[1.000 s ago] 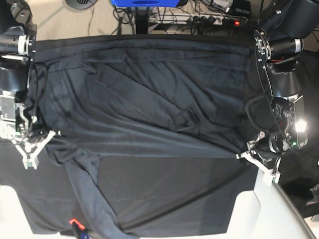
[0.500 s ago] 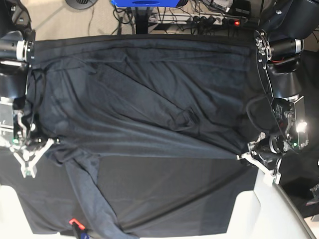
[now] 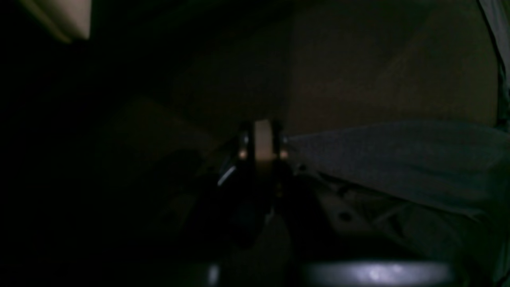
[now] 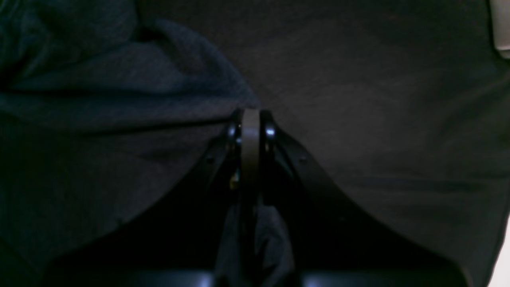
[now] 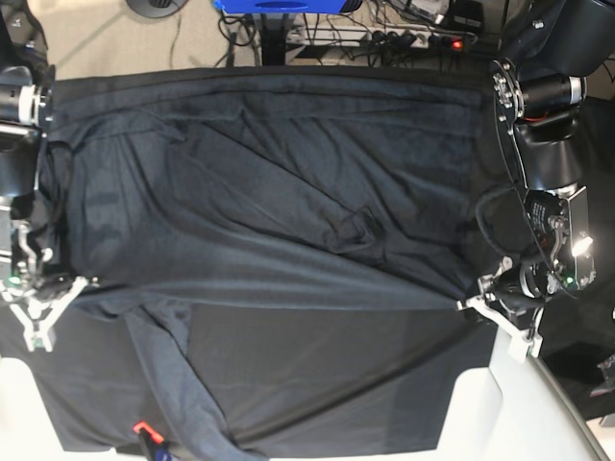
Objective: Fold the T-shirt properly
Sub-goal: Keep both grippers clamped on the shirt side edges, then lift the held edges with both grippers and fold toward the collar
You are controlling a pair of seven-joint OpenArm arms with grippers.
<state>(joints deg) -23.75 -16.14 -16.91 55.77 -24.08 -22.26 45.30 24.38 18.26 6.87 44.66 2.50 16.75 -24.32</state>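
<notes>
Left wrist view: my left gripper is pressed together, pinching the T-shirt edge stretching to its right.

Right wrist view: my right gripper pinches cloth too.

Base view: the shirt looks thin and limp, so the corners seem best to hold.

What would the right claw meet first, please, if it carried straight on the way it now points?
Most likely the black tablecloth just ahead of the right claw, which is shut on the T-shirt edge. Depth is hard to judge in this dark view.
</notes>
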